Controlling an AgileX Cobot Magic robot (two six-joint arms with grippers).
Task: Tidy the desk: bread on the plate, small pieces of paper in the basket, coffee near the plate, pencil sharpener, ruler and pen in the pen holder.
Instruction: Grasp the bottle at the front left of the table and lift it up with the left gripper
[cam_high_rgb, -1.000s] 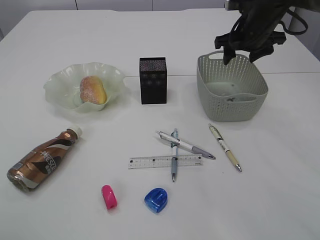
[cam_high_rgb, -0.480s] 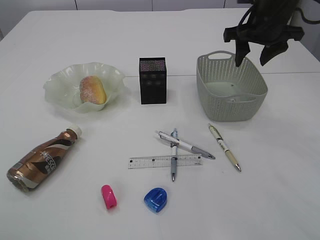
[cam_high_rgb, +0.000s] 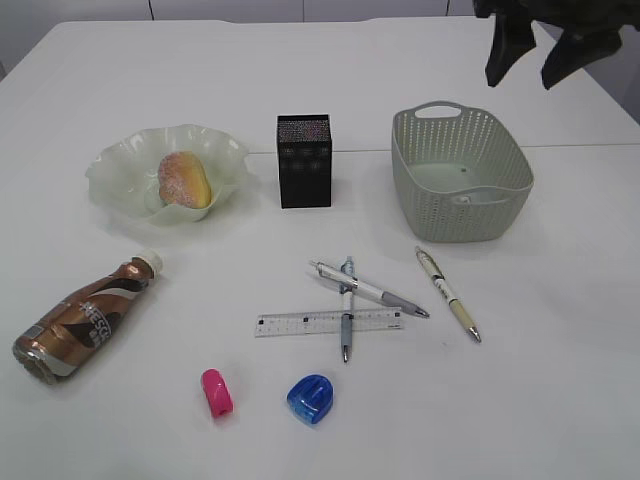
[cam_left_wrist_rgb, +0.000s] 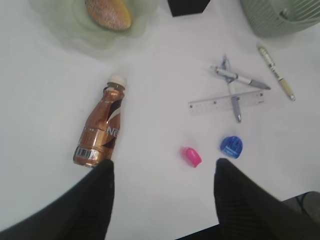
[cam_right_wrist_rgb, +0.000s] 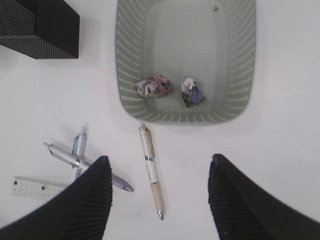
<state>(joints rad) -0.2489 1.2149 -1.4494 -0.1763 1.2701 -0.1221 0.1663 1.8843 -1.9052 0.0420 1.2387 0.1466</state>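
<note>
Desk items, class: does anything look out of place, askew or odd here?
The coffee bottle lies on its side, away from the plate. Two pens lie crossed over the ruler. Nothing looks spilled or damaged.

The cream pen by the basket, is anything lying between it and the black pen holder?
Nothing visible: the cream pen lies alone, with bare table up to the pen holder; the basket sits off to the side.
</note>
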